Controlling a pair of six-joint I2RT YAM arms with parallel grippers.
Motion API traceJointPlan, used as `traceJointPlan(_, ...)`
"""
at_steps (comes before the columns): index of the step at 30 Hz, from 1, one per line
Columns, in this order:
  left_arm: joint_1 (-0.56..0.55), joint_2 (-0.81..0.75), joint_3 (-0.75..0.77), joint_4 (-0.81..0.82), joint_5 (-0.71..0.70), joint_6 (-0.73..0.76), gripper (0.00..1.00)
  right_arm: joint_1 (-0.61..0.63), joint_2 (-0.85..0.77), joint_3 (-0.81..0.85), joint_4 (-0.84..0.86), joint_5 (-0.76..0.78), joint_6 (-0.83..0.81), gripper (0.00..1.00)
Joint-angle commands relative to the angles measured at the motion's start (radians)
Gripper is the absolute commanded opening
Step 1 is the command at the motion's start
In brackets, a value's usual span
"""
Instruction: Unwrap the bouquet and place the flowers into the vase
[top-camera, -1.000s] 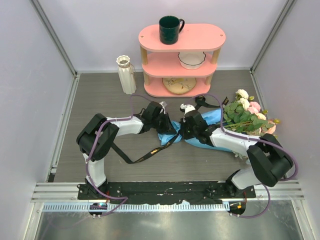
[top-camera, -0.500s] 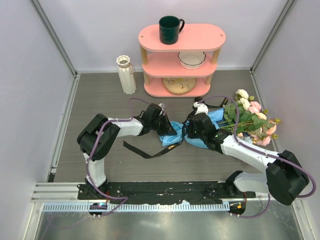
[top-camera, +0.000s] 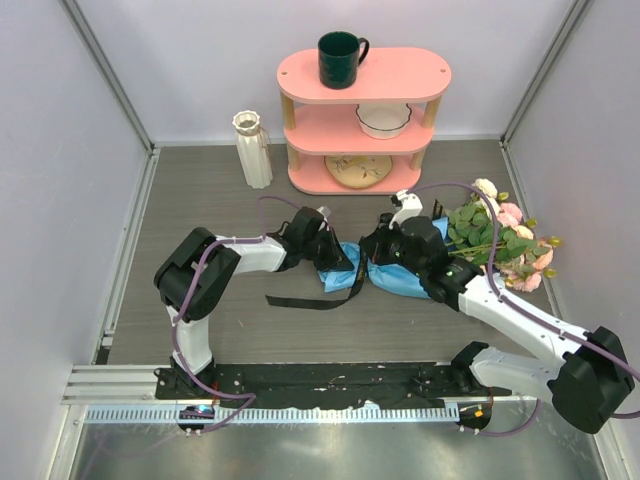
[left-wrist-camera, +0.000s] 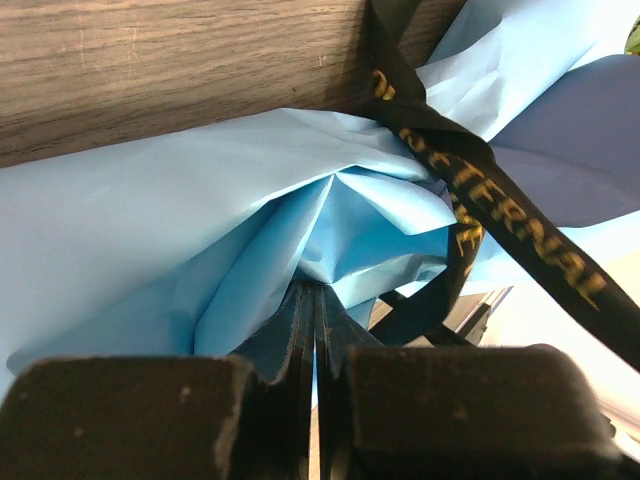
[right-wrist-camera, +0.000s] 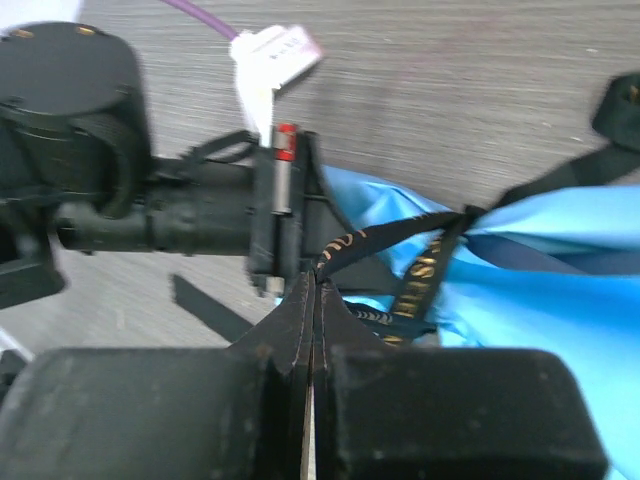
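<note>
Top external, grey woodgrain table (top-camera: 200, 200), pale walls (top-camera: 200, 60), pink shelf (top-camera: 405, 75), vase (top-camera: 253, 150)

A pink oval shelf (top-camera: 400, 75) with three tiers stands at the far side of a grey wood-grain tabletop (top-camera: 200, 190), well beyond the left fingers (left-wrist-camera: 285, 335) and the right fingers (right-wrist-camera: 290, 325). A dark green mug (top-camera: 340, 58) sits on the top tier, straight beyond the left fingers, its handle turned right. A white bowl (top-camera: 383, 120) sits on the middle tier, beyond the right fingers. A round patterned cream plate (top-camera: 358, 168) lies on the bottom tier, the nearest of the three to both pairs.
</note>
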Motion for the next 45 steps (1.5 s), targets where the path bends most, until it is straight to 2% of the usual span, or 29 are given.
traceJointPlan(1,0.005,0.016,-0.015,-0.032,-0.035,0.026,0.04,0.003,0.014,0.074,0.141,-0.164,0.062,0.01)
traceJointPlan(4,0.005,0.010,-0.014,-0.039,-0.037,0.035,0.05,0.002,-0.027,0.068,0.156,-0.227,0.078,0.01)
traceJointPlan(9,0.005,0.018,-0.008,-0.036,-0.037,0.037,0.05,-0.007,-0.186,0.091,0.187,-0.394,0.088,0.01)
traceJointPlan(11,0.005,0.024,-0.004,-0.035,-0.035,0.037,0.05,-0.009,-0.225,0.135,0.161,-0.396,0.065,0.01)
traceJointPlan(13,0.005,0.023,-0.006,-0.035,-0.034,0.037,0.05,-0.007,-0.271,0.204,0.063,-0.341,0.006,0.01)
traceJointPlan(16,0.005,0.023,-0.006,-0.037,-0.034,0.038,0.06,-0.007,-0.294,0.294,-0.132,-0.091,-0.079,0.01)
traceJointPlan(17,0.005,0.023,-0.004,-0.037,-0.037,0.038,0.06,-0.007,-0.300,0.309,-0.169,0.067,-0.094,0.01)
traceJointPlan(20,0.005,0.021,0.003,-0.043,-0.035,0.043,0.06,-0.007,-0.305,0.364,-0.318,0.341,-0.140,0.01)
traceJointPlan(21,0.005,0.021,0.005,-0.048,-0.035,0.043,0.06,-0.007,-0.306,0.373,-0.370,0.498,-0.155,0.01)
traceJointPlan(24,0.005,0.023,0.009,-0.051,-0.035,0.043,0.06,-0.007,-0.340,0.384,-0.382,0.630,-0.231,0.01)
traceJointPlan(26,0.006,0.024,0.009,-0.051,-0.035,0.044,0.06,-0.006,-0.375,0.392,-0.366,0.643,-0.266,0.01)
traceJointPlan(29,0.005,0.027,0.008,-0.052,-0.037,0.050,0.06,-0.007,-0.395,0.407,-0.330,0.601,-0.284,0.01)
traceJointPlan(33,0.005,0.024,0.003,-0.054,-0.044,0.050,0.06,-0.007,-0.379,0.448,-0.257,0.468,-0.246,0.01)
traceJointPlan(36,0.005,0.024,0.003,-0.054,-0.046,0.052,0.07,-0.007,-0.319,0.508,-0.147,0.238,-0.138,0.01)
traceJointPlan(37,0.006,0.024,0.005,-0.054,-0.046,0.052,0.07,-0.009,-0.291,0.523,-0.101,0.040,-0.052,0.01)
traceJointPlan(39,0.005,0.024,0.008,-0.055,-0.046,0.050,0.07,-0.007,-0.207,0.559,0.048,-0.149,0.062,0.01)
traceJointPlan(40,0.005,0.023,0.006,-0.055,-0.047,0.052,0.07,-0.007,-0.179,0.565,0.176,-0.263,0.179,0.01)
traceJointPlan(43,0.003,0.013,0.009,-0.054,-0.047,0.047,0.08,-0.007,-0.090,0.592,0.289,-0.356,0.294,0.01)
traceJointPlan(45,0.003,0.000,0.009,-0.051,-0.046,0.049,0.09,-0.007,-0.076,0.605,0.265,-0.321,0.274,0.01)
